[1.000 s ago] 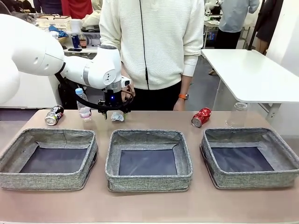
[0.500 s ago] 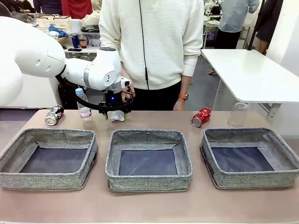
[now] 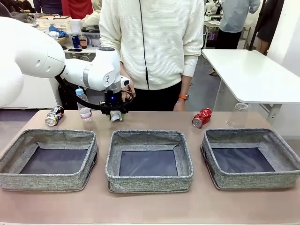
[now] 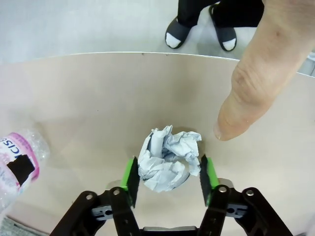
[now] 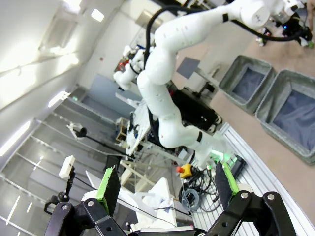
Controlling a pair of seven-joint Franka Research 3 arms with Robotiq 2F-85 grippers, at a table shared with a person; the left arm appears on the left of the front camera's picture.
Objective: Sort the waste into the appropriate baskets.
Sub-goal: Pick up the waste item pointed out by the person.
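In your front view most of the crumpled white paper ball [image 3: 116, 116] shows between the left gripper's fingers, in the left wrist view the bottle [image 4: 18, 153] and the person's finger [image 4: 251, 83] run off the edges, and you cannot tell whether the pads [image 4: 131, 173] touch the paper.

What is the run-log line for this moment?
left gripper: jaws astride crumpled paper ball on table, grip unconfirmed | right gripper: open, empty | person's finger: beside ball | three baskets: empty
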